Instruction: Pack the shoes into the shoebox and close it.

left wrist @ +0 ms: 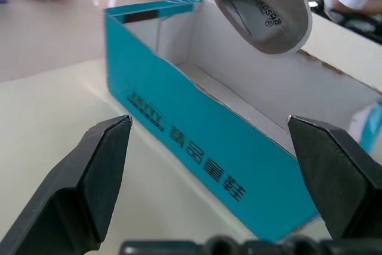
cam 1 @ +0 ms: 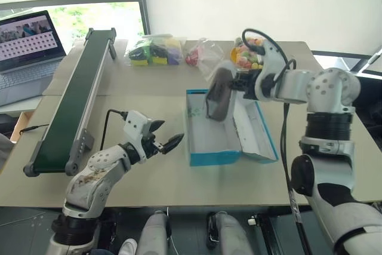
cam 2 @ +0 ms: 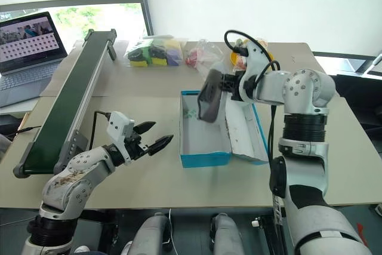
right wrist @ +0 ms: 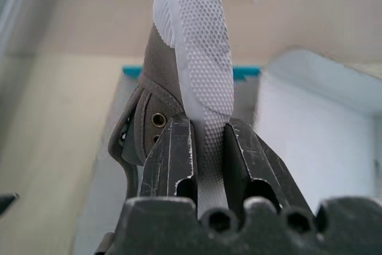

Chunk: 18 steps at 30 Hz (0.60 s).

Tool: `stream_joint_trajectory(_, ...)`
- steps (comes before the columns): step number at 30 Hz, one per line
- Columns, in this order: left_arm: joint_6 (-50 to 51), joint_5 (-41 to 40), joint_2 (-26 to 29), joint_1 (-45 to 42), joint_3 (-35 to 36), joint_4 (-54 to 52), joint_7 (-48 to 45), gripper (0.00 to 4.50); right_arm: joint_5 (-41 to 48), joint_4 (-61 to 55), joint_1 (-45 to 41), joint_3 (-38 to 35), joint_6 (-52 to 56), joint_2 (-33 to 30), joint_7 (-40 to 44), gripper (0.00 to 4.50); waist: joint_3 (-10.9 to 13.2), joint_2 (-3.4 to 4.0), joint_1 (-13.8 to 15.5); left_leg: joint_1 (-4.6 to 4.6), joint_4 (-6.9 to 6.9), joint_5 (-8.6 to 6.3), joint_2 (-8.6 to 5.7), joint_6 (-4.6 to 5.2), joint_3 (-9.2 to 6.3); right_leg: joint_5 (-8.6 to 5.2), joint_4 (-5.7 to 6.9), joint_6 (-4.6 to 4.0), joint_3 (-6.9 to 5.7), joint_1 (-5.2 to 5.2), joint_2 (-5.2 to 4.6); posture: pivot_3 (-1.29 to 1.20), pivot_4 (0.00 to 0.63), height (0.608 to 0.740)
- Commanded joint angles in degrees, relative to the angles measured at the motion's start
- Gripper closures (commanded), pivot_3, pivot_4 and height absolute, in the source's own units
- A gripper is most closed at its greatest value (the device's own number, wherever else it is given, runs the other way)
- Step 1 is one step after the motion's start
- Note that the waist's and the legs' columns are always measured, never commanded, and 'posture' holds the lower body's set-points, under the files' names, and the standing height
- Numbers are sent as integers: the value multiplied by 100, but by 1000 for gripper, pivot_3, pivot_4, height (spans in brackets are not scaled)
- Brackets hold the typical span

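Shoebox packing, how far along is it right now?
Done: the turquoise cardboard shoebox sits open on the table, lid flat beside it. In hand: the right gripper pinches one grey canvas sneaker by its white sole above the box; the left gripper is open, holding nothing. Left: lower this shoe in, pack its partner, close the lid.

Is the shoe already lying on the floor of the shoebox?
No: the right gripper holds the shoe by its sole, in the air above the open shoebox.
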Motion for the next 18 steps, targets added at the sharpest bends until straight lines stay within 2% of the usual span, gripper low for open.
stream_joint_trajectory(1, -260, 123, 145, -10, -26, -195, -270, 23, -173, -424, 278, 217, 392, -6, 190, 4212, 0, 0, 7, 0, 1, 0, 0, 0, 0, 0, 0, 1, 0, 0, 0, 0, 150, 681)
stream_joint_trajectory(12, -302, 247, 118, -45, -12, -246, -318, 23, -1002, -346, 676, 624, 290, 296, 478, 4212, 5, 8, 63, -1, 11, -7, -6, -12, 1, 4, -2, 6, 0, 3, -9, 0, 150, 681)
stream_joint_trajectory(14, -309, 255, 115, -28, 3, -270, -302, 0, -1114, -292, 649, 443, 225, 461, 461, 3270, 5, 8, 68, -2, 8, -1, -6, -2, 1, 3, -2, 6, 0, 3, -9, 0, 150, 681)
stream_joint_trajectory(15, -316, 262, 113, -17, 13, -279, -292, 0, -1173, -277, 630, 411, 208, 508, 463, 3127, 5, 8, 69, -2, 8, -1, -6, -1, 1, 3, -2, 6, 0, 3, -8, 0, 150, 681)
stream_joint_trajectory(17, -326, 271, 115, 17, 71, -292, -259, 0, -1255, -252, 535, 364, 222, 624, 474, 2304, 5, 8, 70, -2, 8, 0, -6, -1, 2, 3, -3, 6, 1, 3, -8, 0, 150, 681)
stream_joint_trajectory(18, -333, 288, 122, 33, 101, -293, -236, 0, -1297, -264, 490, 363, 219, 663, 483, 2063, 5, 8, 70, -2, 9, 0, -6, -1, 2, 4, -3, 6, 1, 4, -8, 0, 150, 681)
